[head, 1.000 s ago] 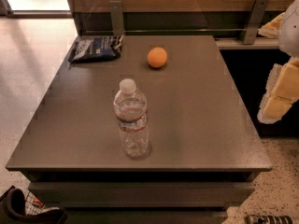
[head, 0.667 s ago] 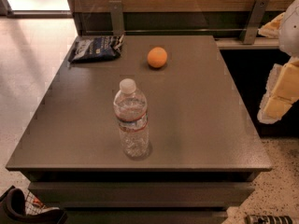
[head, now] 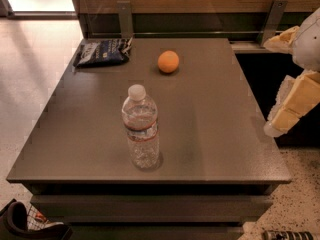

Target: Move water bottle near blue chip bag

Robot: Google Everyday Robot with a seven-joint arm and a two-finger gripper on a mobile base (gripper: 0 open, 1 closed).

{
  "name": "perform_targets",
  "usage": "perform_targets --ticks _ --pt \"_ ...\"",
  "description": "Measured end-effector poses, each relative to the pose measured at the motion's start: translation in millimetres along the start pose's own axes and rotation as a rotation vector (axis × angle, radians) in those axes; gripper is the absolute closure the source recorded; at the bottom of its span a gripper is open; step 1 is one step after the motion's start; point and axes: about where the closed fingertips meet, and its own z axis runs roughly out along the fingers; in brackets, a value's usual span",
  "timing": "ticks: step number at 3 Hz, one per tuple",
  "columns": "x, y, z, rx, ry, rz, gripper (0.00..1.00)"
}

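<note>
The water bottle [head: 141, 129] stands upright on the grey table [head: 215, 129], near the front and slightly left of centre. It is clear and ribbed, with a white cap and a thin white-and-red label band. The blue chip bag [head: 102, 52] lies flat at the table's far left corner, well away from the bottle. My gripper [head: 295, 91], white and cream, hangs off the table's right edge at the right side of the view, apart from the bottle and holding nothing that I can see.
An orange ball [head: 168, 61] sits on the table at the back, right of the chip bag. A wooden wall with metal brackets [head: 124, 18] runs behind the table. Speckled floor lies left and right, with dark objects [head: 20, 221] at the lower left.
</note>
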Motion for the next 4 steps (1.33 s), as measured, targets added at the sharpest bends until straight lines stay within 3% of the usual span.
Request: perform_targets --ticks 2,3,4 --pt "-33.2 24.7 35.9 -0.162 -0.346 0.05 0.0" --pt "-55.0 37.5 56.4 -0.189 -0.529 0.071 0.0" --pt "-82.7 47.2 74.5 -0.189 -0.758 0.078 0.0"
